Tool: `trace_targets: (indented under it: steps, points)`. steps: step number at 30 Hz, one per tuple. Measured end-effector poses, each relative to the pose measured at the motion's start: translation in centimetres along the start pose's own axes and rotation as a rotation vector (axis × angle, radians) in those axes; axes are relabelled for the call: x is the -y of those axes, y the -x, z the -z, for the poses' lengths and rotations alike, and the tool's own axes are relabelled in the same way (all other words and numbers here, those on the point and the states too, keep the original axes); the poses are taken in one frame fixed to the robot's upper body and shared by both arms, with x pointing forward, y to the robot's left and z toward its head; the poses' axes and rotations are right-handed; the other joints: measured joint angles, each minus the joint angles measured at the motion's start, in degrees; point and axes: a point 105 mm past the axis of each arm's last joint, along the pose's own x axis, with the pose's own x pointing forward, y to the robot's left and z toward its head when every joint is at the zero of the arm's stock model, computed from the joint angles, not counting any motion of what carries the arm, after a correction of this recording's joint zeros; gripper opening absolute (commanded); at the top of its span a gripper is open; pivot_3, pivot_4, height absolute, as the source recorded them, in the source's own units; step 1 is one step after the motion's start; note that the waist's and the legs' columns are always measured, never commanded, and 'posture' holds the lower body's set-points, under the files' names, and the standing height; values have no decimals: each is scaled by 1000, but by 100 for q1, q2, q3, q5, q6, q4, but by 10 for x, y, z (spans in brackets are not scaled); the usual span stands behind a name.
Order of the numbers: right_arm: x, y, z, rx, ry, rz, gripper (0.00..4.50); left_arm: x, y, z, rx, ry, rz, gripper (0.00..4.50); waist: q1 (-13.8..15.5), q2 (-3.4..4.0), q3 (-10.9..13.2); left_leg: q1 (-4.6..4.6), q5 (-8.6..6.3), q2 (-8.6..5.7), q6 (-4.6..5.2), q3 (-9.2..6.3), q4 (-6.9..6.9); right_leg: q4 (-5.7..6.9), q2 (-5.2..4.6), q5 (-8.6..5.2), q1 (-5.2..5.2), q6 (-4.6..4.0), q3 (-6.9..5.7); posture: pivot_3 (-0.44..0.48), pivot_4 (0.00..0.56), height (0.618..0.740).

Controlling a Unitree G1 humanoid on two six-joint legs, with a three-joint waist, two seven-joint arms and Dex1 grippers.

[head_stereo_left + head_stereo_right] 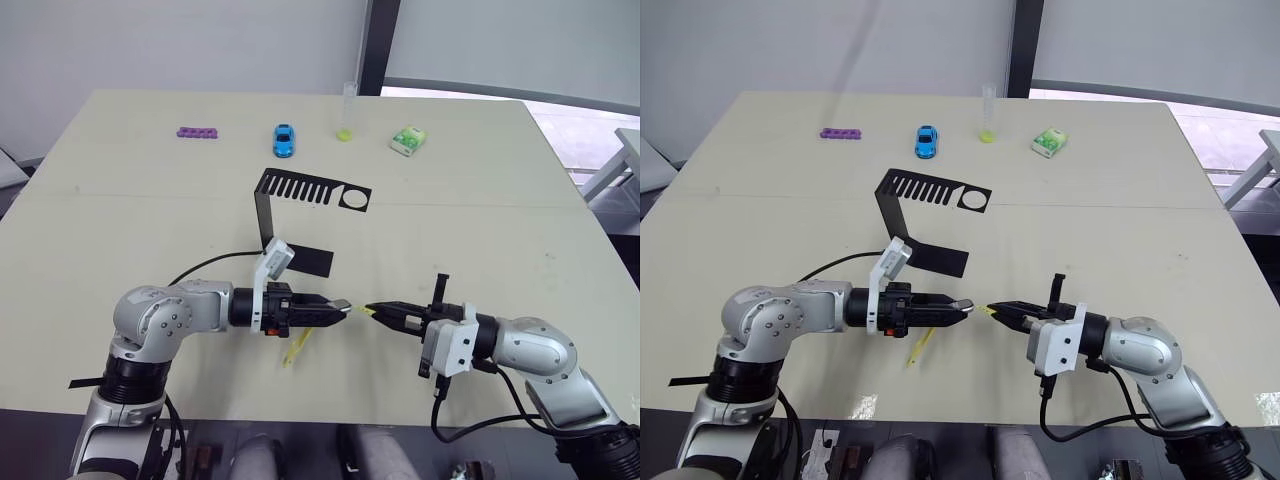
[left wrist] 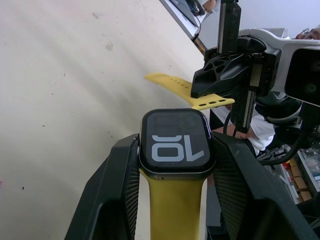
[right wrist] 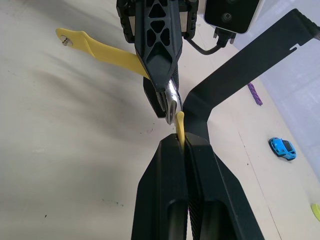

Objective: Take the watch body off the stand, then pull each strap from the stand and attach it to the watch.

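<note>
Your pale tabletop (image 1: pixel 470 180) carries the black bent sheet-metal stand (image 1: pixel 300 200), now stripped bare and sitting well beyond both claws. Out front, your left claw (image 1: pixel 338 309) is clamped on the small rounded-square watch body (image 2: pixel 176 144), its dark screen with light digits facing the wrist camera and one bright yellow strap (image 2: pixel 172 205) already hanging off its near edge. Facing it, almost tip to tip, your right claw (image 1: pixel 375 311) pinches the second yellow strap (image 3: pixel 179 123) by a short stub.

Here's the risk: that strap is floppy and held close to its end, so if you push in off-line it will likely buckle or slip through the pads instead of sliding into the case slot. Squeeze sideways and the watch could twist in your left claw.

The right wrist view gives you the edge-on lineup of strap tip against case; the head views only show two claws nearly meeting.
</note>
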Motion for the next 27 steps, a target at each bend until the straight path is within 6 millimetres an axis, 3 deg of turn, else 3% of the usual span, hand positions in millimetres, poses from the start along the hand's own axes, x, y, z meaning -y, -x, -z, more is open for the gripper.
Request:
trace_targets:
  steps: [27]
  points:
    - [-1,0,0,3,-6,2,0,-1,-2,0,3,7,-10,1596,0,0,0,0,0,0,0,0,0,0,0,0,0,0,0,0,150,740]
